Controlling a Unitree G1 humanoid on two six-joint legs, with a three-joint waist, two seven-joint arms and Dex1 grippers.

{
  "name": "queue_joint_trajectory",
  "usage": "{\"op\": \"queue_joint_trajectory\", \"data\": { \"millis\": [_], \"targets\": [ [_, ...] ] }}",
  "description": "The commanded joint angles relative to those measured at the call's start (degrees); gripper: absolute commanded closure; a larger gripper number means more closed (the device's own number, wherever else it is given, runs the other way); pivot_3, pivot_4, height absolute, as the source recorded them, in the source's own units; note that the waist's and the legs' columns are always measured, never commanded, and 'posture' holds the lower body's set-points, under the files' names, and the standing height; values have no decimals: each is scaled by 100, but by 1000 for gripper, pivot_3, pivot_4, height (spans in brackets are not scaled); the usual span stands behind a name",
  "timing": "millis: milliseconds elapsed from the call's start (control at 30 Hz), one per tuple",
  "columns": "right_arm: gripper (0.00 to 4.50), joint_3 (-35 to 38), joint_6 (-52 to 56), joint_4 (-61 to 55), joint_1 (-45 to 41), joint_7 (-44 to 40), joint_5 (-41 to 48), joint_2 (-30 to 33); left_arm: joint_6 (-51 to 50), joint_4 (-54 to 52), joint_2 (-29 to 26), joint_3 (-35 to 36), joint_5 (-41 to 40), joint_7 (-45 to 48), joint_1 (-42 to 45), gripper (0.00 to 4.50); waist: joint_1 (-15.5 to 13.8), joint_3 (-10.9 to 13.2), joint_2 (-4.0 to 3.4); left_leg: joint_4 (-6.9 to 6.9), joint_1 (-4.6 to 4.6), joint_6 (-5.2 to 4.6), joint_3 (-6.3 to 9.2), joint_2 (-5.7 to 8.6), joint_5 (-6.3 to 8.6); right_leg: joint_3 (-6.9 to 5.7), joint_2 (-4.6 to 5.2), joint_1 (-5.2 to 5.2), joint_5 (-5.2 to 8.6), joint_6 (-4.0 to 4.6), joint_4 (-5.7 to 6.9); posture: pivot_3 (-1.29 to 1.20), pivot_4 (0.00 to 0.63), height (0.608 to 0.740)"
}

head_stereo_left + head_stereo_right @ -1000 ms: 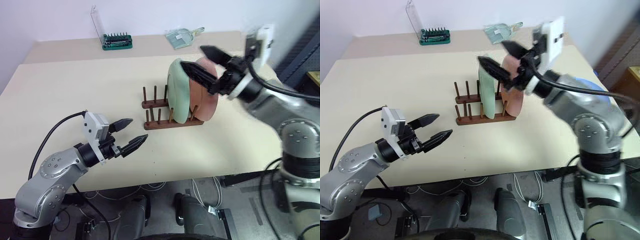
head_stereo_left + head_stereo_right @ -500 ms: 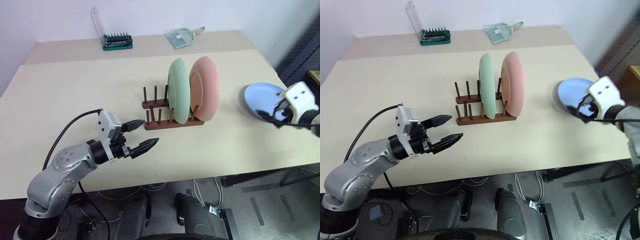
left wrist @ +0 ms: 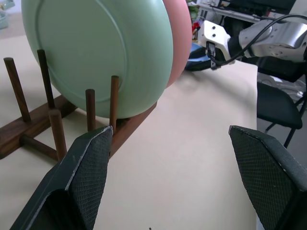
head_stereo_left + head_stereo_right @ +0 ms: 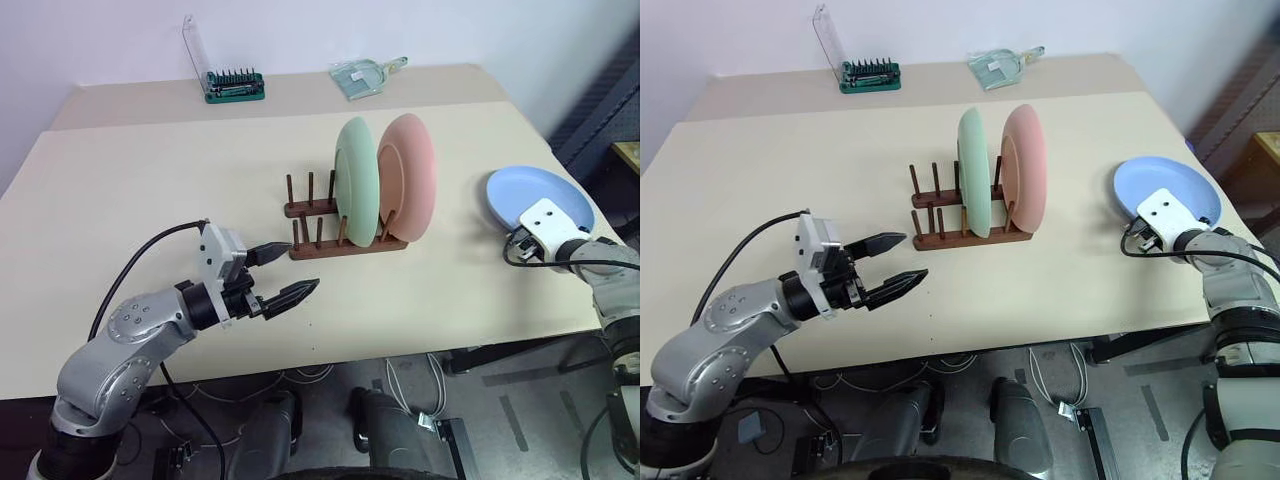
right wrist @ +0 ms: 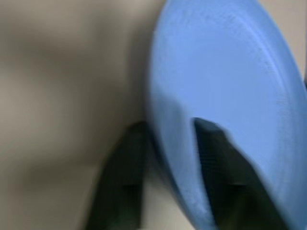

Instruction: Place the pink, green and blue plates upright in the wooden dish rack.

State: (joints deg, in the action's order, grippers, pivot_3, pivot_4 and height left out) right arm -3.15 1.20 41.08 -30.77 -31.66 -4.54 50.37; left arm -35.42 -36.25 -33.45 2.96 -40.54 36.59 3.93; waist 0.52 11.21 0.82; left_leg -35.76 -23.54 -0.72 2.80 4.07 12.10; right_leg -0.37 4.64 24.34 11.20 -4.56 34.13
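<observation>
From the left eye view, the green plate [image 4: 356, 182] and the pink plate [image 4: 408, 178] are standing upright side by side in the wooden dish rack [image 4: 318, 232], while the blue plate [image 4: 535, 195] is lying flat near the right edge of the desk [image 4: 140, 190], well apart from the rack. The right end effector [image 4: 517, 245] is sitting at the blue plate's near rim, and the left end effector [image 4: 283, 272] is hovering wide and empty in front of the rack. The right eye view is showing the same layout, with free pegs left of the green plate. In the left wrist view, the two fingers [image 3: 86, 172] are standing far apart with nothing between them, facing the green plate and the pegs. In the right wrist view, the right end effector's fingers [image 5: 213, 158] are straddling the blue plate's rim, one above it and one below, narrowed down onto the edge; it looks like a pinch on the plate, though how firm it is I cannot tell. To do this step well, the pinch should be seated deep on the rim before lifting, then the plate tipped upright and lowered between free pegs without knocking the green plate.
</observation>
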Motion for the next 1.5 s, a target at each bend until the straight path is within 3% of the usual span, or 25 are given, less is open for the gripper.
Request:
{"op": "queue_joint_trajectory", "data": {
  "millis": [33, 267, 467, 500, 567, 667, 833, 967, 1167, 1500],
  "targets": [
    [4468, 122, -67, -148, -82, 68, -102, 33, 101, -226, 5, 121, -32, -51, -53, 491, 0, 0, -1, 0, 0, 0, 0, 0, 0, 0, 0, 0, 0, 0, 1, 0, 150, 740],
    [4468, 829, -281, -1411, -708, 1184, -63, 7, 110, -114, 13, 64, -43, -7, 77, 491, 30, 9, -17, -5, 0, 0, -3, 0, 0, 4, -1, 5, -1, -2, 9, 0, 150, 740],
    [4468, 1343, 34, -2993, -1600, 851, 948, -414, 104, -13, 29, 32, -45, 53, 163, 491, 7, 9, -21, 0, 0, 0, 3, -4, 0, 3, -11, 11, -2, -7, 14, 0, 150, 740],
    [4468, 1404, 255, -3311, -1749, 738, 1281, -557, 104, -4, 34, 24, -41, 60, 172, 491, -7, 7, -16, 0, 0, 0, 4, -4, 0, 3, -11, 10, -2, -7, 13, 0, 150, 740],
    [4468, 1513, 1300, -4467, -2068, 337, 2968, -1058, 113, 14, 42, 12, -25, 74, 190, 491, -7, 7, -14, -4, -2, 0, 9, -2, 0, 1, -9, 4, -2, -8, 10, 0, 150, 740],
    [4468, 1538, 2625, -5673, -2165, 183, 4826, -1534, 137, 34, 47, 50, 20, 52, 165, 491, 8, 8, -16, -9, -4, -4, 13, -2, 3, 2, -5, 6, -3, -8, 13, 0, 150, 740],
    [4468, 1470, 3732, -6391, -2190, 1262, 7009, -2605, 242, 88, -7, 202, 163, 28, -60, 491, 11, 7, -15, -6, -5, -4, 24, -2, 4, -2, 1, 8, -2, -7, 13, 0, 150, 740],
    [4468, 1311, 4105, -6581, -1926, 2297, 8236, -3240, 332, 156, -88, 435, 258, 27, -250, 491, 7, 7, -16, -1, -6, -3, 25, -2, 5, -1, 3, 13, -3, -4, 11, 0, 150, 740],
    [4468, 878, 4470, -6531, -1318, 3276, 8642, -3559, 399, 204, -196, 794, 295, 49, -517, 491, 16, 6, -18, 19, -10, -2, 19, -1, 5, 3, 7, 29, -2, -2, 8, 0, 150, 740],
    [4468, 602, 4582, -6445, -1078, 4319, 9045, -3865, 413, 67, -196, 923, 278, 2, -769, 491, 21, 5, -19, 19, -30, -3, 19, -1, 4, 3, 6, 49, -3, -1, 8, 0, 150, 740]
  ]
}}
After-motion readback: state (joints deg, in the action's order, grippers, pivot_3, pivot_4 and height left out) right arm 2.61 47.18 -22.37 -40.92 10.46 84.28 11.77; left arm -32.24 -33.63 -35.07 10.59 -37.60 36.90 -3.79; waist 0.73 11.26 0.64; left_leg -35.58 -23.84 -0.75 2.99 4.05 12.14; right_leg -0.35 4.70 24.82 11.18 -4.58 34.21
